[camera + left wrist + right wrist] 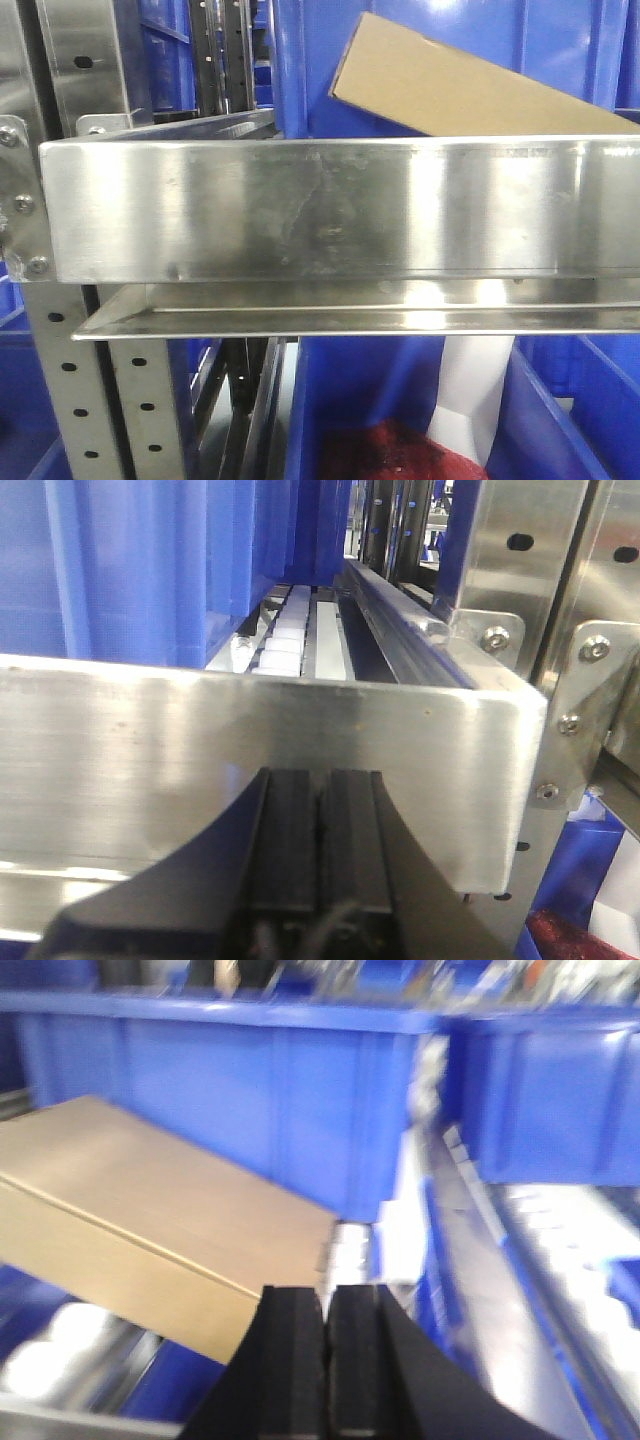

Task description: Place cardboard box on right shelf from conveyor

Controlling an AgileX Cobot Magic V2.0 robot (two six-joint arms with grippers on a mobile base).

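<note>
The cardboard box [450,85], plain and unmarked, lies tilted on the right shelf [330,210] at one o'clock; both arms' fingers [322,1360] are closed together, holding nothing.

Lower part of the cardboard box [450,85] hidden behind the right shelf [330,210] lip, whose right end runs off frame. Below, red stuff [385,455] and a white thing [470,400] in a blue bin [560,420], cropped, not identifiable. Right wrist view smeared: far clutter unreadable, box's left end cut off.
</note>
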